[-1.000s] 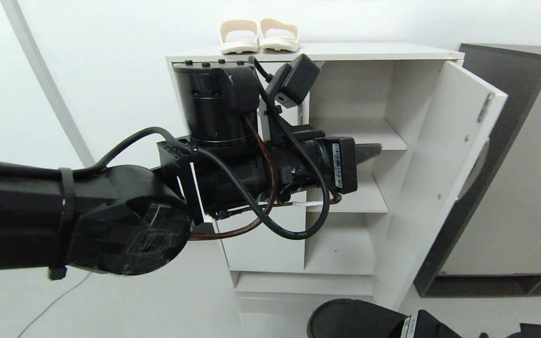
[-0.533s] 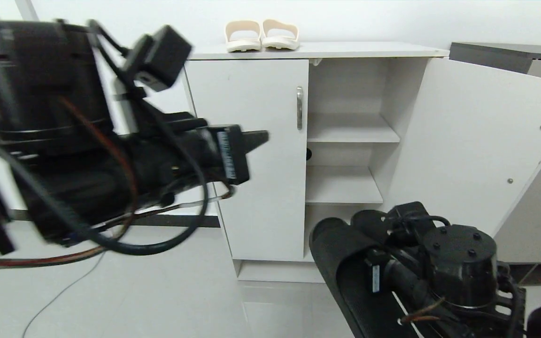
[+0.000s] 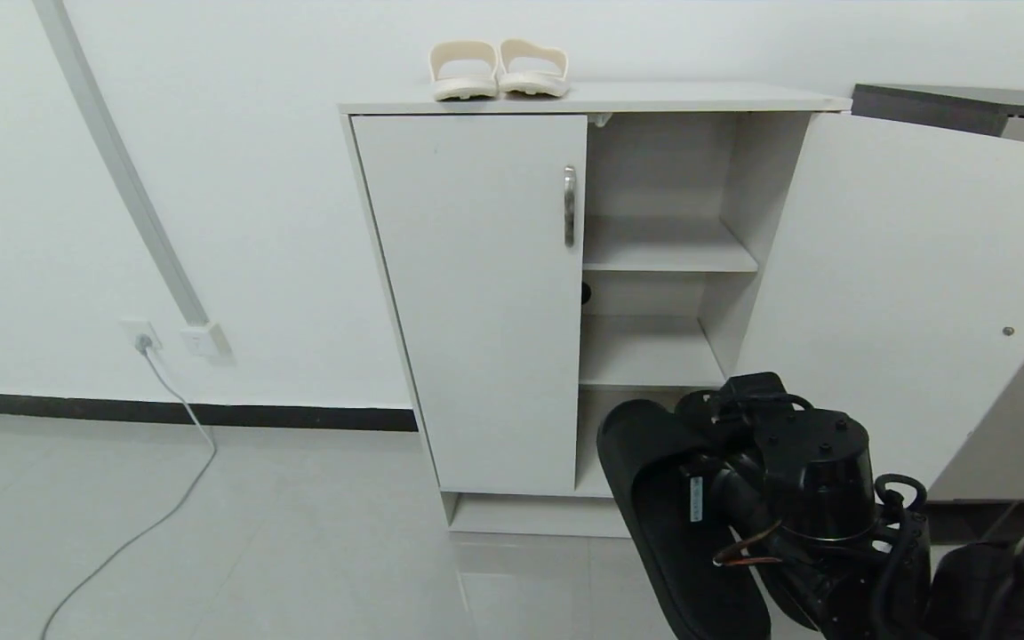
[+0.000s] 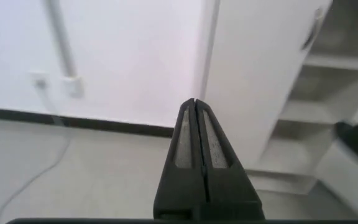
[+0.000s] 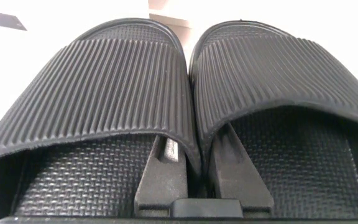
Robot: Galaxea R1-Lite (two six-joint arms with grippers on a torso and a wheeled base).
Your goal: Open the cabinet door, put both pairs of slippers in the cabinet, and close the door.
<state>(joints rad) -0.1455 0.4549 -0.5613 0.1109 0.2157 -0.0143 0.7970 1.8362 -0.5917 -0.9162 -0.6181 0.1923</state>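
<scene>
Starting at far left w/ wall socket and grey cable trailing from it across floor. Showing left end effector clenched on nothing, fingers pressed flat together, w/ floor, wall and cabinet front beyond it. Moving on to white cabinet against wall: left door sitting shut, metal handle upright at its inner edge. Resting on cabinet top above that shut door, cream slippers, side by side, heels facing out. Opening up right of handle, right compartment w/ upper shelf and lower shelf both bare. Hanging in front of cabinet's bottom section, low and just right of centre, black slippers, off floor, outside cabinet. Grasping those two, right end effector: fingers tucked under ribbed straps, one per slipper, pinching inner sides together, approx. sole to sole edges touching. Swinging wide at right, right door, open. Standing past it, grey cabinet.
</scene>
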